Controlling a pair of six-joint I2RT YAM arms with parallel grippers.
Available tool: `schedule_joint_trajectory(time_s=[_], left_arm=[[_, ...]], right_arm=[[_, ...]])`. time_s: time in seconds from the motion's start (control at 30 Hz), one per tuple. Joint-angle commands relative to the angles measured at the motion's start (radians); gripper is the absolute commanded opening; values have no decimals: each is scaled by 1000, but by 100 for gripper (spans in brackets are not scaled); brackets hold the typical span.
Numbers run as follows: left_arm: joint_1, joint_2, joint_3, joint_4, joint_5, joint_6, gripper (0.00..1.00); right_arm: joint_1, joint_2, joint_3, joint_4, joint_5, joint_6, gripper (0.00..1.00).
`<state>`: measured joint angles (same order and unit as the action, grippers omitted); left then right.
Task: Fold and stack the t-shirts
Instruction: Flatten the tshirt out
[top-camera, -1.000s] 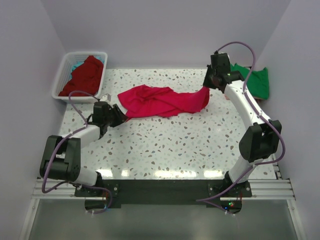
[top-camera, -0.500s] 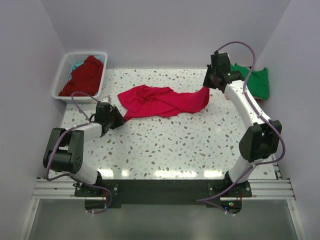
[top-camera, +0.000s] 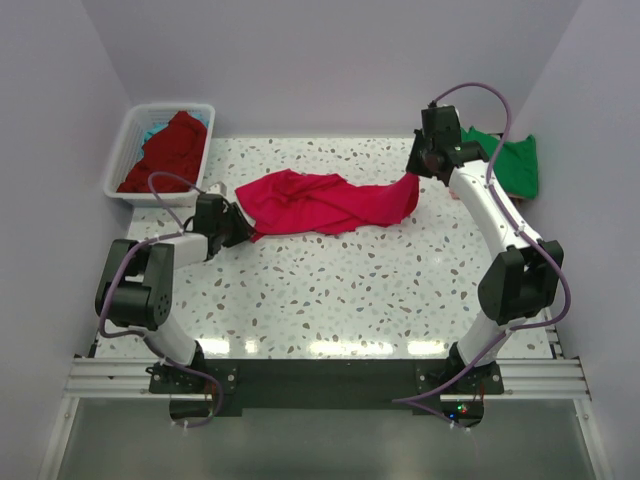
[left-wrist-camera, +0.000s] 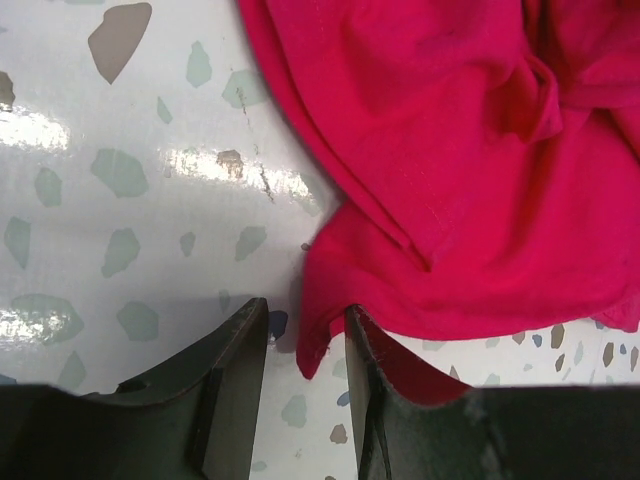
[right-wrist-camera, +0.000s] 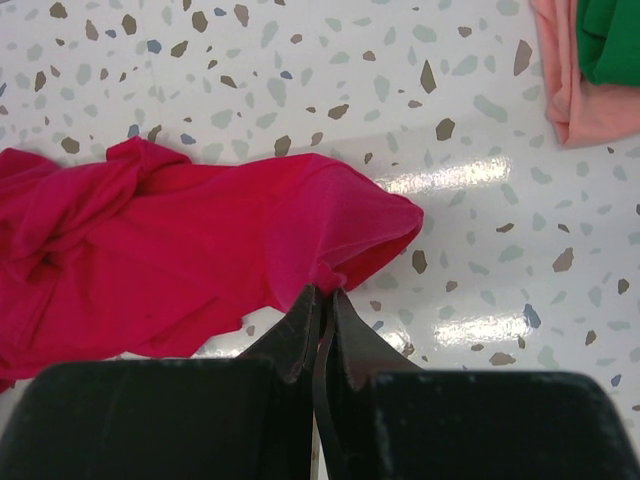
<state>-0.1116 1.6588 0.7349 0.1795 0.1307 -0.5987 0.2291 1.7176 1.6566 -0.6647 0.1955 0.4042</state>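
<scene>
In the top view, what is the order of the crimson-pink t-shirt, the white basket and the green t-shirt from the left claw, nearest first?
1. crimson-pink t-shirt: in the middle, its near edge right at the left claw.
2. white basket: back left corner, behind the claw.
3. green t-shirt: far right side, clearly farthest.

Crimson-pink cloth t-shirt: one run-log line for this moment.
crimson-pink cloth t-shirt: crumpled on speckled table | right tool: shut on its edge | left tool: open around its corner
</scene>
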Motion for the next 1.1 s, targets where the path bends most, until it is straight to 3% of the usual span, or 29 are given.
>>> schedule_joint_trajectory(time_s=[0.0,0.27,0.5,0.73,0.9,1.07], left_arm=[[1,16,38,58,26,31,41],[-14,38,80,29,44,53,27],[-14,-3,126,-63,9,77,0],[-14,-137,239,-228,-129,134,0],[-10,-103,526,-463,-252,220,0],[1,-102,736,-523,-282,249,0]], right_arm=[[1,-21,26,19,33,10,0],[3,-26,23,20,35,25,0],[1,-41,17,22,39,28,0],[1,-78,80,-13,105,-17,0],[-5,-99,196,-36,160,-67,0],[-17,-98,340,-55,193,-117,0]])
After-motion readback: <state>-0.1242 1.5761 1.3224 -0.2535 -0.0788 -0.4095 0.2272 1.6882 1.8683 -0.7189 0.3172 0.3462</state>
